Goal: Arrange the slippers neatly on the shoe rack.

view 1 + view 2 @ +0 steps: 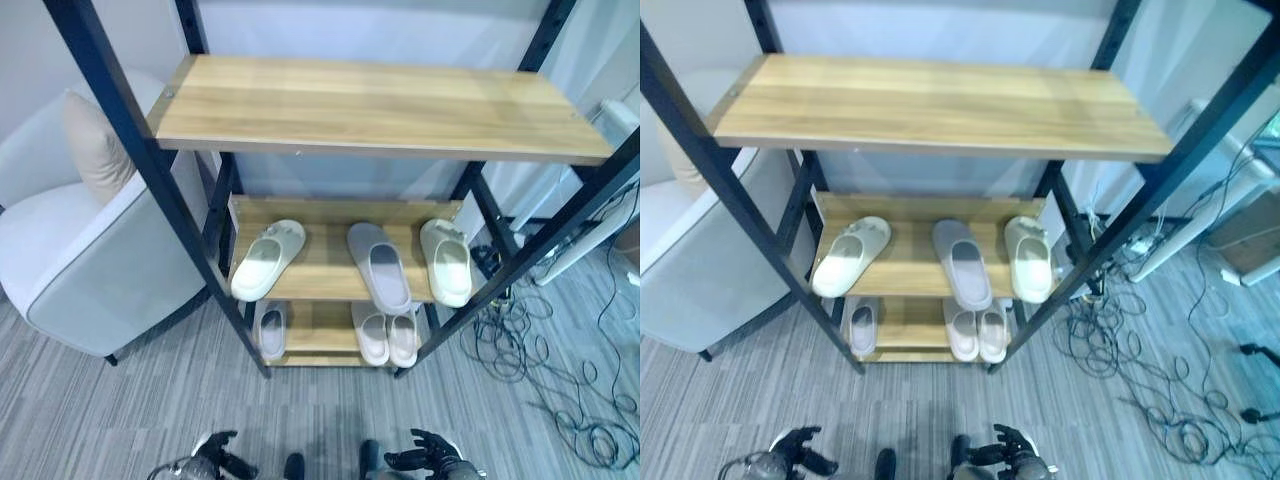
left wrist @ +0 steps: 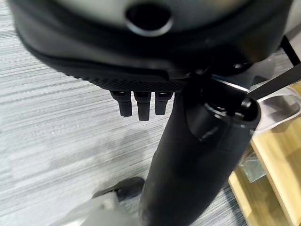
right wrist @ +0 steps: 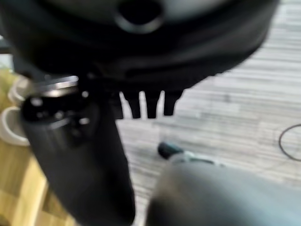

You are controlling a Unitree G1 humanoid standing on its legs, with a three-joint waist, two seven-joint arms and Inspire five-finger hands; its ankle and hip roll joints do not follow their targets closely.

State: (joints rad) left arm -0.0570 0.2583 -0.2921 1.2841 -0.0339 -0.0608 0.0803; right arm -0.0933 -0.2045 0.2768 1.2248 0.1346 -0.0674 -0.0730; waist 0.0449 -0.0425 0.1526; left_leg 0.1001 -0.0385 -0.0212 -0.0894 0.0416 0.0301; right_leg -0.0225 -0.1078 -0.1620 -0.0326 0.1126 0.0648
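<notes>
Askew slipper (image 1: pixel 267 259) on rack (image 1: pixel 380 105) judged light, soft, best gripped mid-sole; left hand (image 1: pixel 214 449) and right hand (image 1: pixel 430 452) relaxed, empty.

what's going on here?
Nothing is being handled right now. The left hand and right hand hang low in front of the rack, both open and holding nothing. The middle shelf holds three slippers: a cream one lying askew on the left, a grey one in the middle and a cream one on the right. The bottom shelf has three more, one on the left and a pair on the right. The top shelf is bare.
</notes>
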